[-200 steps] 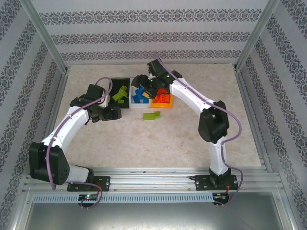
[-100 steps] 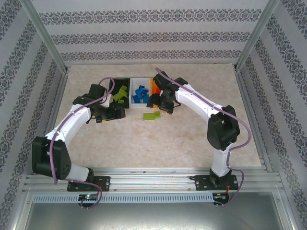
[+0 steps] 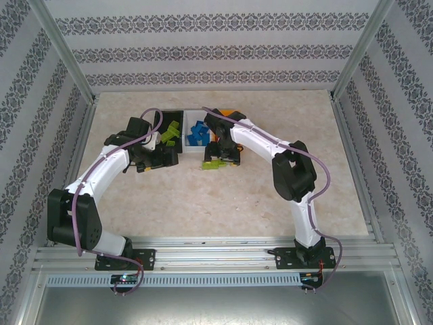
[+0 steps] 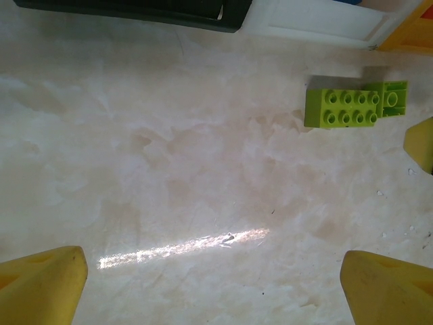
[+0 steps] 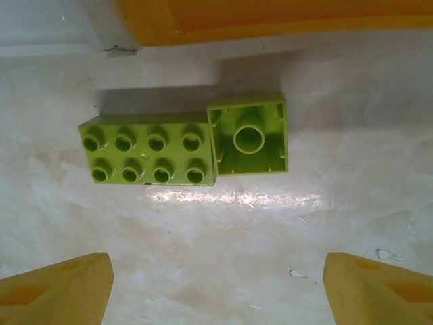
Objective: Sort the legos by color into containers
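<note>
Two lime green legos lie side by side on the table, a long one (image 5: 149, 152) studs up and a short one (image 5: 248, 135) hollow side up. My right gripper (image 5: 216, 288) hovers open just in front of them, nothing between its yellow fingers. In the top view it (image 3: 224, 154) is right over the green pair (image 3: 214, 164). The left gripper (image 4: 213, 291) is open above bare table, with the pair (image 4: 342, 108) ahead to its right. In the top view it (image 3: 164, 157) sits below the black container (image 3: 160, 116), which holds green legos (image 3: 170, 133). The white container (image 3: 189, 115) holds blue legos (image 3: 197, 133).
The orange container (image 5: 270, 17) stands just beyond the green pair, mostly under the right arm from above (image 3: 233, 112). The black (image 4: 135, 10) and white (image 4: 318, 24) containers line the far edge of the left wrist view. A right finger (image 4: 423, 143) pokes in there.
The right arm has swung from above the containers down to the table, over the two green legos. The left gripper has shifted slightly right and its jaws have opened wider.
</note>
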`<state>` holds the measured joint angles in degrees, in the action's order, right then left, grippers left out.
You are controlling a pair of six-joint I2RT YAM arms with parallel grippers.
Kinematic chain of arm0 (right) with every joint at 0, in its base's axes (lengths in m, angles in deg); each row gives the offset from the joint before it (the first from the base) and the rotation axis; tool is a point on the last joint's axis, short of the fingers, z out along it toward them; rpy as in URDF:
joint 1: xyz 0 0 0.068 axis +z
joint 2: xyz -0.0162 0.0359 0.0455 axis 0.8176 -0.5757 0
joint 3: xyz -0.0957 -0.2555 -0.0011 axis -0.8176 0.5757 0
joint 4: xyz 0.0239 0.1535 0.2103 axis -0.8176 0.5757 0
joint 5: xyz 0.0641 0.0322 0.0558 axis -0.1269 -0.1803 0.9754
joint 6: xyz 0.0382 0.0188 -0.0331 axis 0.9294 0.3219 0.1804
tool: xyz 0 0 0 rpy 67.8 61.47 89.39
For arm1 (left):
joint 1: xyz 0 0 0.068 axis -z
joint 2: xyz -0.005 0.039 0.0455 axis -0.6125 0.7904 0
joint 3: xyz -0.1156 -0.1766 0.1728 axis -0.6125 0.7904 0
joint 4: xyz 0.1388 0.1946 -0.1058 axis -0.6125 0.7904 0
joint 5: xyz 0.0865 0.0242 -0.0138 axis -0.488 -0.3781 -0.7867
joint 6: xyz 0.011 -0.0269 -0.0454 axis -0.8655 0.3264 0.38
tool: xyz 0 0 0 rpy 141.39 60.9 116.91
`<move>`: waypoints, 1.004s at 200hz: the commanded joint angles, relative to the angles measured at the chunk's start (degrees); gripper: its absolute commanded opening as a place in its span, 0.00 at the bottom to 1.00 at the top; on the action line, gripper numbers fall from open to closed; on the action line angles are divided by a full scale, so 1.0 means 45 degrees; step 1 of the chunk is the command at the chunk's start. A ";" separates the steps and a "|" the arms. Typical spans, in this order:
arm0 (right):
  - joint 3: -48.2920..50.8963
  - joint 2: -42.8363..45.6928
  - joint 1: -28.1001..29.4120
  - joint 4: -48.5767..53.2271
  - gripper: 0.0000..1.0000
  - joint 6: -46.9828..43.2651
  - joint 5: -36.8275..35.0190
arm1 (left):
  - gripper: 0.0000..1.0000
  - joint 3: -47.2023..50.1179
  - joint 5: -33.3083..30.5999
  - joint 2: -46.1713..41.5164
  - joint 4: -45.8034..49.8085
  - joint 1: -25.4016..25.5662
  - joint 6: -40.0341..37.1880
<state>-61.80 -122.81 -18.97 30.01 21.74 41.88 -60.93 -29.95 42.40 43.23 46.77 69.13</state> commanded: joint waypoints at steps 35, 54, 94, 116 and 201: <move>-0.0286 -0.0573 -0.0577 0.0352 0.75 -0.0013 -0.0492 | 0.97 -0.0282 0.0026 0.0041 -0.0017 0.0104 -0.0049; -0.0401 -0.0655 -0.0740 0.0322 0.69 0.0113 -0.0614 | 0.98 -0.0304 0.0020 0.0042 0.0008 0.0099 -0.0049; -0.1134 -0.1188 -0.0922 0.0433 0.63 0.0135 -0.0506 | 0.98 -0.0298 0.0012 0.0008 0.0023 0.0095 -0.0049; -0.1707 -0.1605 -0.0907 0.0614 0.62 0.0047 -0.0355 | 0.98 -0.0263 0.0019 -0.0031 0.0007 0.0104 -0.0045; -0.2676 -0.2724 -0.0864 0.1291 0.62 -0.0159 -0.0243 | 0.99 -0.0150 0.0019 -0.0188 -0.0023 0.0093 0.0009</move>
<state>-72.20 -133.98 -23.10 32.58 21.98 40.68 -60.93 -29.93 42.42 43.23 46.77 69.13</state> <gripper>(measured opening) 0.621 0.985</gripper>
